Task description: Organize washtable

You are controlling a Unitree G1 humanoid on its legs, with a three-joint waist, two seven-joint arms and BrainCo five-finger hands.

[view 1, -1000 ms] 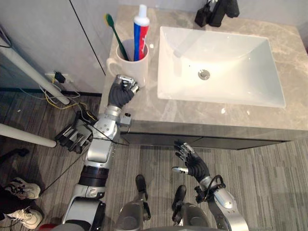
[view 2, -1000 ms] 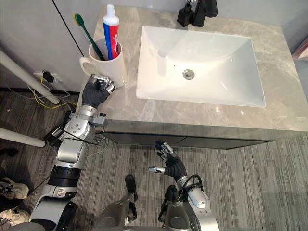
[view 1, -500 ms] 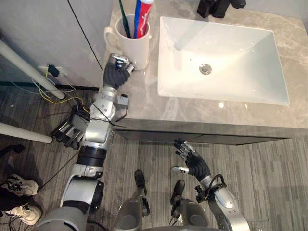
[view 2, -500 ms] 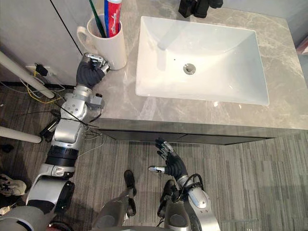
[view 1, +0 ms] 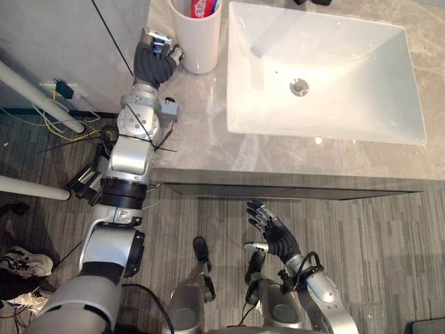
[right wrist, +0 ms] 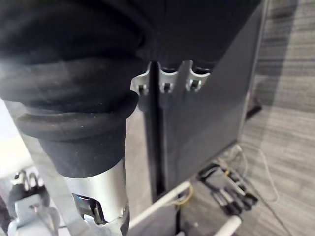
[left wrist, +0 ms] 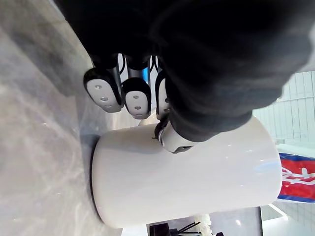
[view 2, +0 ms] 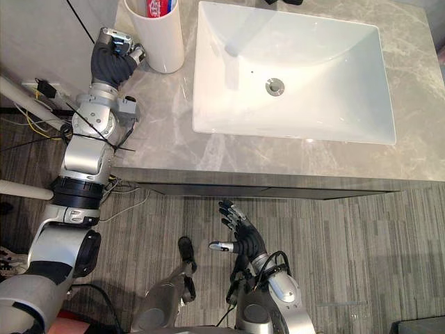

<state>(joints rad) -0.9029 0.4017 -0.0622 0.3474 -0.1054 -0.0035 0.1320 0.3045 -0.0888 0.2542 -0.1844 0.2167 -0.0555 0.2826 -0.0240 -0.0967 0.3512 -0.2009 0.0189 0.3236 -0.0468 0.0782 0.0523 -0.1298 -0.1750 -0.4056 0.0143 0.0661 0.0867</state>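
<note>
A grey, marble-veined counter [view 1: 195,132] is seen from above, with its front edge towards the robot. A white rectangular sink [view 1: 348,42] is set on it and takes up most of the middle and right; a round metal drain [view 1: 300,87] is seen in the basin's floor. A white mug [view 1: 198,42] is stood upright at the back left, just beside the sink's left rim. The strips of stone in front of the sink and to its right are left bare.

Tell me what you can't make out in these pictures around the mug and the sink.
- What the mug holds: the eye views' top edge cuts off its rim; a red tube end shows.
- The mug's handle: hidden behind the left hand in eye and wrist views.
- The dark item behind the sink: cropped by the top edge.
</note>
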